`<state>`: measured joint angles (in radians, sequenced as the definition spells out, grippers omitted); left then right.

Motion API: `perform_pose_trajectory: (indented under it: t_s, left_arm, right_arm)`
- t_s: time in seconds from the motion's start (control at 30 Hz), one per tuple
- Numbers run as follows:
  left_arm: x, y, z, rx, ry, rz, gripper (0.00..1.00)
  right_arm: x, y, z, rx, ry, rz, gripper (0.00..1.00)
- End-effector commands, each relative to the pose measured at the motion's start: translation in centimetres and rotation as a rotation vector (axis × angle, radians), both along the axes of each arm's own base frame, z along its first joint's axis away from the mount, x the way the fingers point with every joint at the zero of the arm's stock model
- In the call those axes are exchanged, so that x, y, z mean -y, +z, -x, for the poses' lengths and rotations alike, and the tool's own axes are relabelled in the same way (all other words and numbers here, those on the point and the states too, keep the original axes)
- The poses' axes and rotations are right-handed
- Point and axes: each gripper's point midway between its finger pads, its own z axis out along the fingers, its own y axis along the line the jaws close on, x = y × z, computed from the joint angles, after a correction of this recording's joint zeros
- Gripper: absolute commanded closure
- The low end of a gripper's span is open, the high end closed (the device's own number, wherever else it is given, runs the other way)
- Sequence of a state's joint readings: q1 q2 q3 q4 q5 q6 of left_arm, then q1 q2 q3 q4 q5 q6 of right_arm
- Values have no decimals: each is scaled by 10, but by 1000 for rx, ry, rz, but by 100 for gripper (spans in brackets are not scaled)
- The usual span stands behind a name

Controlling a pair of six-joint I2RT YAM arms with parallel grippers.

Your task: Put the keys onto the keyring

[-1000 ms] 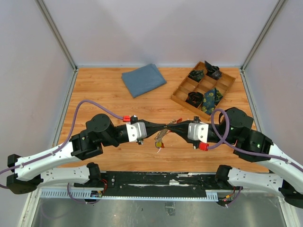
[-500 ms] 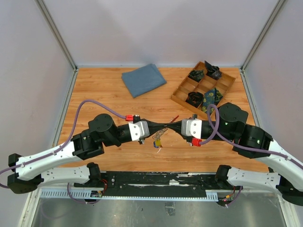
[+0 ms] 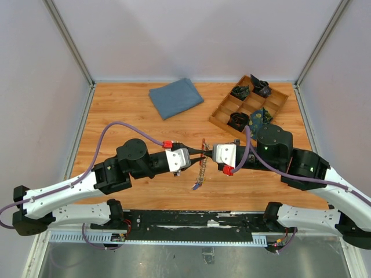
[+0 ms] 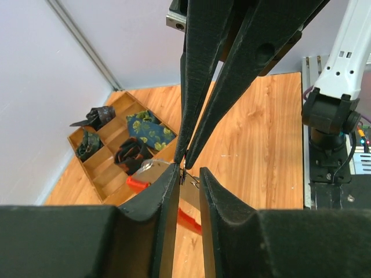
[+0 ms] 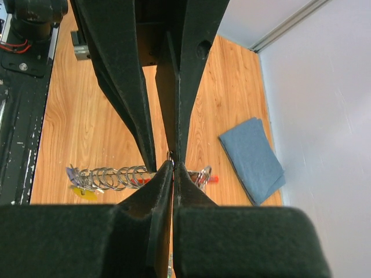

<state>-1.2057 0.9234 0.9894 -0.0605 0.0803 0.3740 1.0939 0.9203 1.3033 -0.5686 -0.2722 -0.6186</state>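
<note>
The red keyring [image 3: 204, 144] lies level, front to back, between both grippers above the table. The keys [image 3: 197, 183], with a row of wire rings, hang strung out below it. In the right wrist view the rings [image 5: 113, 176] lie along the red loop [image 5: 212, 179], with yellow and blue key ends at the left. My right gripper [image 3: 206, 156] [image 5: 174, 165] is shut on the loop's middle, with a thin wire ring at its tips. My left gripper [image 3: 201, 153] [image 4: 188, 174] is narrowly open, and a silver key [image 4: 190, 196] and the red loop [image 4: 189, 220] show in its gap.
A folded blue cloth [image 3: 175, 97] lies at the back. A wooden compartment tray [image 3: 278, 104] with dark rolled items stands at the back right. A purple cable loops over each arm. Grey walls close in the wooden table [image 3: 116, 116].
The right arm has pushed left and the left arm has shifted slightly right. The red keyring has turned to point front to back, and the keys now hang strung out lower instead of bunched.
</note>
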Motion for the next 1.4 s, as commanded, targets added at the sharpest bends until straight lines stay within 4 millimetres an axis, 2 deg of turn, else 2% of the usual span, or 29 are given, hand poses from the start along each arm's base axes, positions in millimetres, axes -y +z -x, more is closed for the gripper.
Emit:
perform_pose_trajectory:
  t_s: [0.0, 0.17, 0.47, 0.8, 1.0, 1.37]
  left_arm:
    - [-1, 48, 12, 68, -58, 119, 74]
    - [-2, 49, 16, 66, -80, 116, 70]
    - [2, 40, 11, 61, -60, 92, 74]
    - [3, 31, 7, 47, -41, 64, 74]
    - [2, 25, 2, 46, -14, 48, 70]
    - [8, 14, -1, 44, -15, 12, 71]
  right_arm:
    - [6, -3, 3, 23, 0, 56, 100]
    - [10, -4, 3, 32, 0, 75, 100]
    - [11, 0, 2, 40, -9, 62, 100]
    - [15, 7, -3, 64, -47, 30, 100]
    - [15, 9, 1, 66, -22, 18, 100]
    - [13, 18, 8, 68, 10, -21, 100]
